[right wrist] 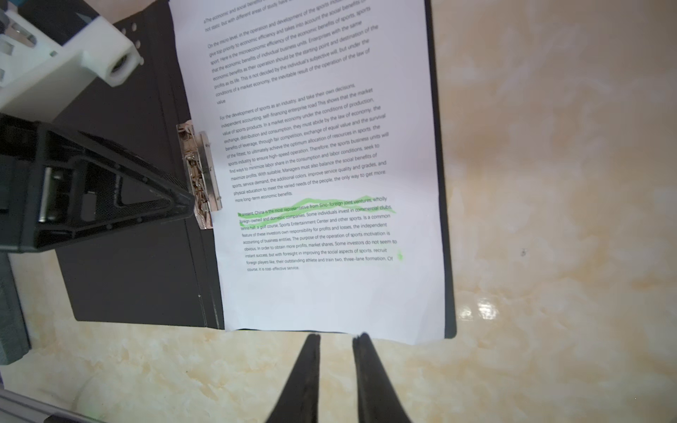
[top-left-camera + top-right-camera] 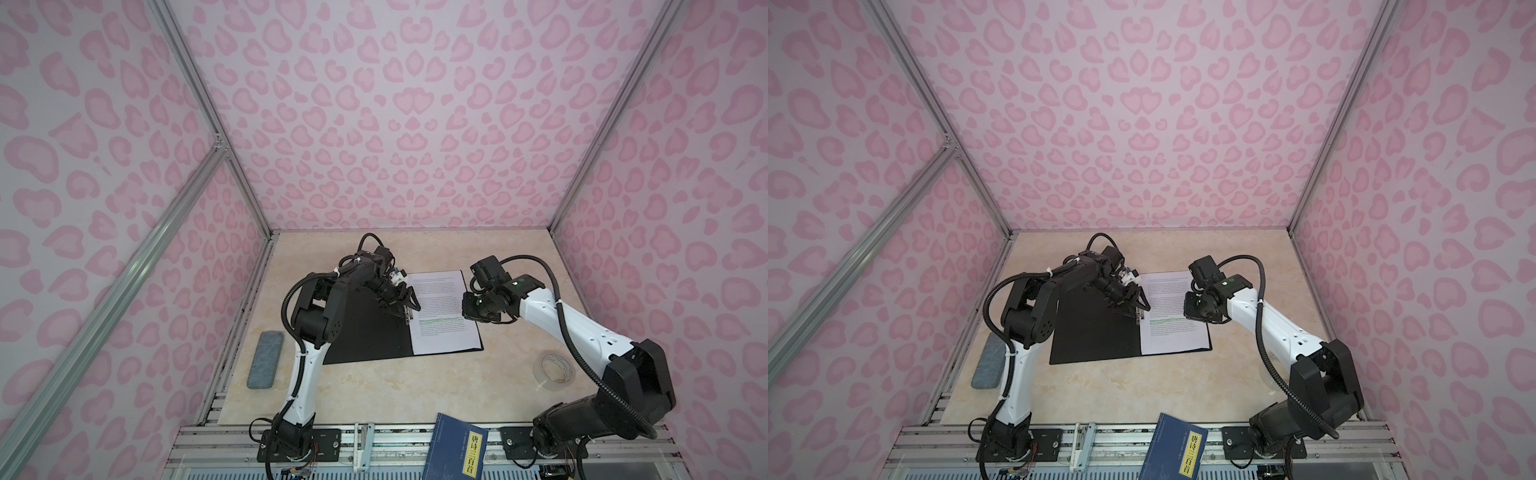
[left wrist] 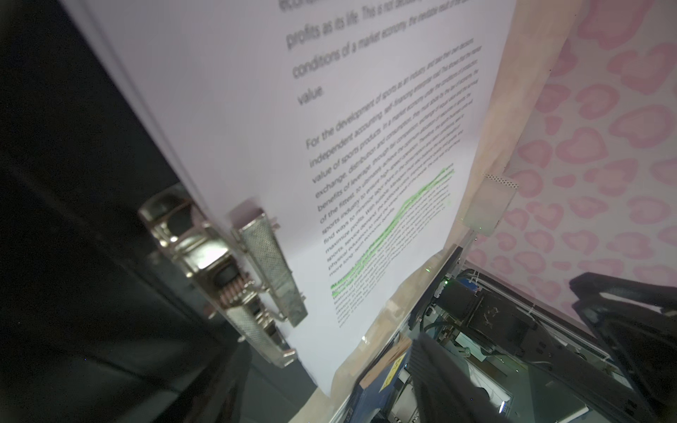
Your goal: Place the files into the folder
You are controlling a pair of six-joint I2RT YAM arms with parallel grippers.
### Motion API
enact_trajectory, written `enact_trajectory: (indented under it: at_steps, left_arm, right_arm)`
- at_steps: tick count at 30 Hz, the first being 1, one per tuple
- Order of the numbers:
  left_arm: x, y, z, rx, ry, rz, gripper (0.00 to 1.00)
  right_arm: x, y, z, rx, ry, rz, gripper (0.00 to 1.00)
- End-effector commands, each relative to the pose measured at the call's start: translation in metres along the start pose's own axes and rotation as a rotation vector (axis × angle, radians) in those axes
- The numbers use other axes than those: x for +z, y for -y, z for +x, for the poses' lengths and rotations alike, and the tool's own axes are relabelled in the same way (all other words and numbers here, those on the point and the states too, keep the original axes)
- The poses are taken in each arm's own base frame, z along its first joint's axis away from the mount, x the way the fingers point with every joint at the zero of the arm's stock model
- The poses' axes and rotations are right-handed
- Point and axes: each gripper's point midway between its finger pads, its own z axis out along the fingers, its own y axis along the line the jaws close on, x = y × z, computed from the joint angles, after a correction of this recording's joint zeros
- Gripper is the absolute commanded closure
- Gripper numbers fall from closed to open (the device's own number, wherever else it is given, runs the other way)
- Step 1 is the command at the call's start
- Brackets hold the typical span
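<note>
files (image 1: 322, 146) lying in open folder (image 1: 128, 274), sheet count unclear
left gripper (image 2: 405, 307) claws wide apart by clip (image 1: 199, 172); right gripper (image 1: 337, 337) narrowly apart at sheet edge

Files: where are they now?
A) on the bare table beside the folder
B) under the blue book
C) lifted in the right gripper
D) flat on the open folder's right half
D: in both top views the files lie flat on the black inside of the open folder, just right of the clip at its spine.
</note>
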Motion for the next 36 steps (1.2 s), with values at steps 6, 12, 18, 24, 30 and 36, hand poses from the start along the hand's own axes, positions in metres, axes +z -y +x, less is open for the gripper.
enact_trajectory:
  at_steps: [6, 12, 18, 24, 30, 36]
  left_arm:
    - [-0.036, -0.005, 0.033, 0.055, -0.043, -0.077, 0.25]
    - [-0.094, -0.040, 0.056, 0.003, 0.056, -0.227, 0.24]
    - [-0.147, -0.107, 0.068, -0.147, 0.130, -0.378, 0.22]
    - [-0.170, -0.152, 0.081, -0.238, 0.133, -0.500, 0.19]
    - [-0.176, -0.174, 0.088, -0.262, 0.137, -0.602, 0.16]
    - [-0.171, -0.189, 0.090, -0.289, 0.111, -0.595, 0.11]
  right_arm:
    - [0.013, 0.026, -0.024, 0.057, 0.005, -0.032, 0.71]
    - [0.029, 0.046, -0.030, 0.084, -0.032, -0.050, 0.68]
    - [0.048, 0.066, -0.026, 0.124, -0.094, -0.066, 0.66]
    - [0.065, 0.079, -0.026, 0.145, -0.128, -0.068, 0.65]
    - [0.074, 0.091, -0.029, 0.163, -0.144, -0.058, 0.65]
    - [0.081, 0.093, -0.033, 0.165, -0.144, -0.070, 0.64]
